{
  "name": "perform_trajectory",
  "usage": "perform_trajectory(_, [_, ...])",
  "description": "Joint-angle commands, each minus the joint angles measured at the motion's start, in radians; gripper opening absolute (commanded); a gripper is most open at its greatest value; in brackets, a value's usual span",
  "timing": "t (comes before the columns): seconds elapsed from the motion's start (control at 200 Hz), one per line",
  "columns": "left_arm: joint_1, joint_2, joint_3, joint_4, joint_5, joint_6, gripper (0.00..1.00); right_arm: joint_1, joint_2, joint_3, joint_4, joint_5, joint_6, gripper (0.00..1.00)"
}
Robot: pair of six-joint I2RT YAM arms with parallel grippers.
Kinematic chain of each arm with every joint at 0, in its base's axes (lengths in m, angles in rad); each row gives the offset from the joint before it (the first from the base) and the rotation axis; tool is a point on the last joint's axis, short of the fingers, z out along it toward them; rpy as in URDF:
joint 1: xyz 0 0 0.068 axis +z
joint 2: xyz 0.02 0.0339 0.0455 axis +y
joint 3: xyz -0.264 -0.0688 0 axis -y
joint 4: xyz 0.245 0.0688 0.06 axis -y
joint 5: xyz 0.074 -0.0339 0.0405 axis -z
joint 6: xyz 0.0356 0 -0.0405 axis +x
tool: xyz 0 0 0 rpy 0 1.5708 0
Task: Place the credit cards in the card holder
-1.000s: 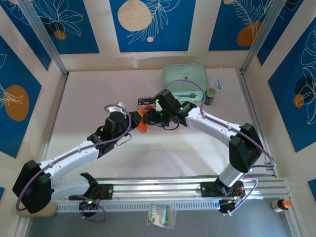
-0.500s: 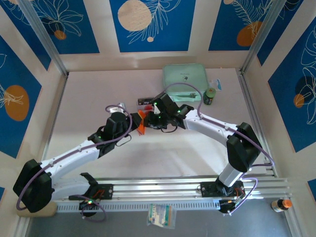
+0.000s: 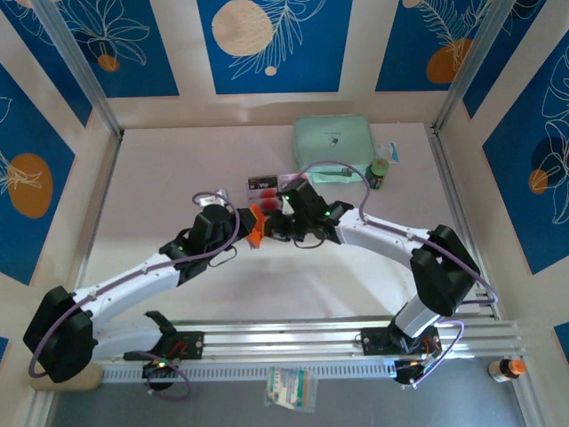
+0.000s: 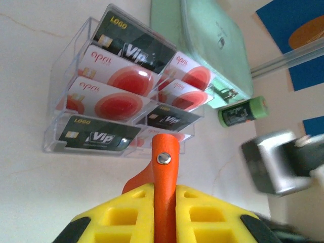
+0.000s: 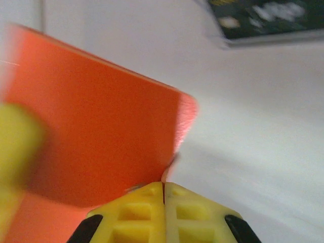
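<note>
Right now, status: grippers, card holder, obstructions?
Left gripper shut on card holder, right gripper shut empty beside it. Credit cards sit in clear tray beyond it. Nothing between them.

right tool [image 3: 276, 223] shifted nearer, up against card holder [image 3: 257, 225]

Card holder [image 3: 258, 224]: orange-red, metal snap stud on flap, upright on edge near table centre. Credit cards [image 4: 121, 83]: pale with red dot, some black, tilted in tiers of clear tray [image 4: 50, 139] just beyond.
</note>
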Motion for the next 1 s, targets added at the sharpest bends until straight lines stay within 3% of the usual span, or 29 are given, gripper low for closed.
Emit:
perform_trajectory(0.0, [-0.002,-0.044,0.027,0.133,-0.027,-0.003,0.0,-0.04,0.005,-0.106,-0.1,0.021,0.004,0.0])
perform_trajectory(0.3, [0.0,-0.051,0.031,0.13,-0.042,0.011,0.0,-0.072,-0.057,-0.117,-0.085,0.002,-0.047,0.0])
perform_trajectory(0.465, [0.039,-0.12,0.065,0.027,-0.107,0.098,0.0,-0.109,-0.043,-0.071,-0.016,-0.067,-0.093,0.19])
perform_trajectory(0.74, [0.187,-0.208,0.081,-0.086,-0.097,0.117,0.0,-0.072,0.172,0.112,0.061,-0.138,-0.131,0.22])
perform_trajectory(0.995, [0.234,-0.217,0.093,-0.117,-0.073,0.111,0.0,-0.011,0.378,0.299,0.046,-0.138,-0.134,0.21])
